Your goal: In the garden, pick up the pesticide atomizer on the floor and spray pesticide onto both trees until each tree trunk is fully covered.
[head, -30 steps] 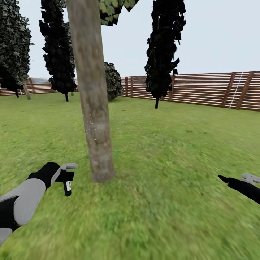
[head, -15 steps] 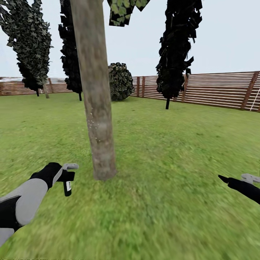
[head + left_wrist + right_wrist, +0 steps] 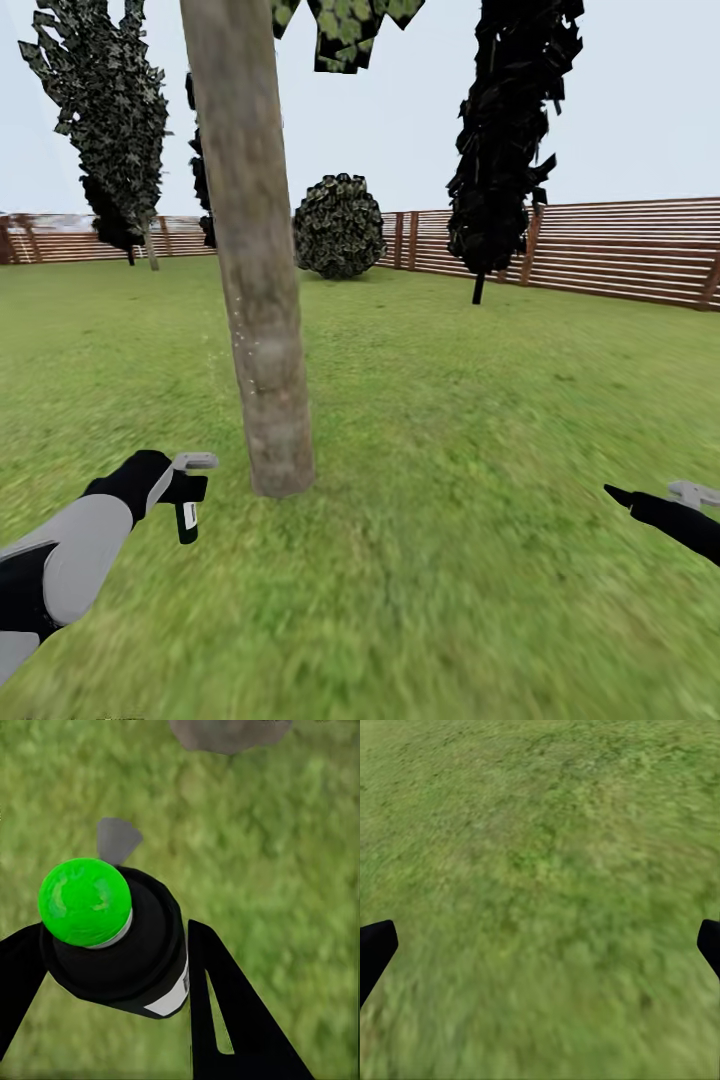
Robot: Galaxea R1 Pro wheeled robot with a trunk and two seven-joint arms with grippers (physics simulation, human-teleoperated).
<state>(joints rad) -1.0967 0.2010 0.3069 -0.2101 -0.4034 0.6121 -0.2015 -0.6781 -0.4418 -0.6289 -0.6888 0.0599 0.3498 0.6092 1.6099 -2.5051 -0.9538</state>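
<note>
standing upright between the two black fingers (image 3: 232,1020) of the left gripper (image 3: 112,1005), the pesticide atomizer (image 3: 124,941) is a black can with a bright green round cap and a white label on its side. the jaws are closed on its body from both sides. in the head view the same atomizer (image 3: 187,518) hangs below the left gripper (image 3: 185,490) at the lower left, above the grass and not touching it, with a small grey nozzle at its top pointing toward the tree trunk (image 3: 255,260).

this trunk is thick, grey-brown and mottled, and it rises from the lawn (image 3: 450,400) near the atomizer, a little to its right and further from the robot. its base is slightly flared, and some tiny pale dots show on the bark about halfway up. a piece of green leaf crown (image 3: 350,30) shows at the top edge.

the right gripper (image 3: 640,497) is at the lower right edge, well apart from the trunk; in the right wrist view its finger tips (image 3: 375,949) stand wide apart over bare grass, so it is open and holds nothing.

behind, a round shrub (image 3: 338,226), dark narrow trees (image 3: 510,140) and a brown slat fence (image 3: 620,250) close the garden.
</note>
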